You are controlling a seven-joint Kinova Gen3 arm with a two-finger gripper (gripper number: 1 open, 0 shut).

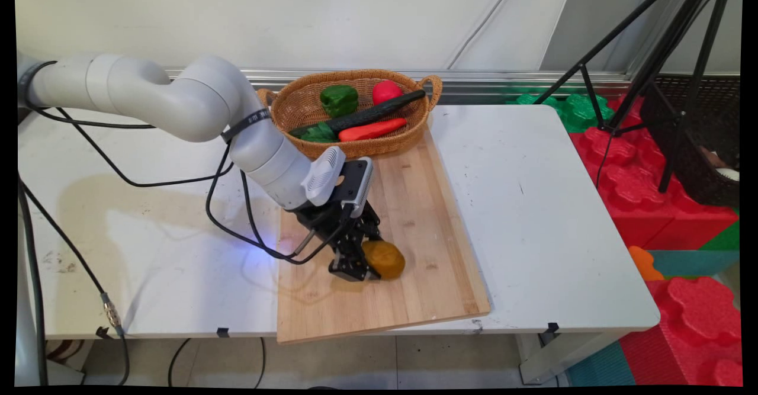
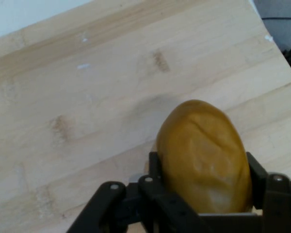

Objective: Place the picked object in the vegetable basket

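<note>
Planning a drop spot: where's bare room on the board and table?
Free: cutting board between basket and potato, board's near strip, table right of board. Crowded: gripper around the potato; basket full.

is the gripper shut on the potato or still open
Shut on it. In the hand view both fingers press the potato's sides, and the gripper holds it low over the cutting board.

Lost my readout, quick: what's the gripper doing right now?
Gripper: shut on the potato, low over the cutting board.
</note>
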